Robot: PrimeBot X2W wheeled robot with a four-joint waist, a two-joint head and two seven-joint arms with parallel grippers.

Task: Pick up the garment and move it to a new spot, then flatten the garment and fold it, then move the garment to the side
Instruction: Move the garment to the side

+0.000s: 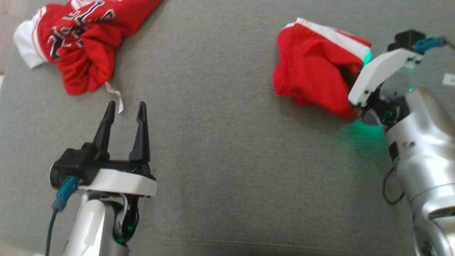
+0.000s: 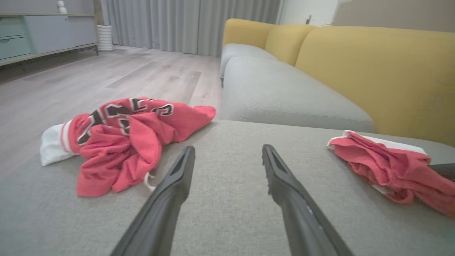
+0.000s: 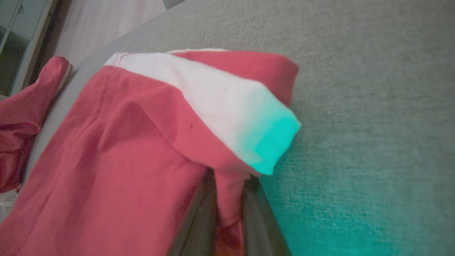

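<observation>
Right wrist view: right gripper pinched narrow on a fold of the red garment; the cloth sits between both fingers at bottom centre, with its white band just above the tips. Head view: the garment lies upper right on the grey cushion. Left gripper is lower left, fingers spread wide, holding nothing, just below a crumpled red jersey at upper left.

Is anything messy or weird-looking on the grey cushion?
Both clothes are crumpled. The red jersey lies bunched at the cushion edge, far left. The red garment, pinched by the right gripper, has a white stripe glowing green from a light.
</observation>
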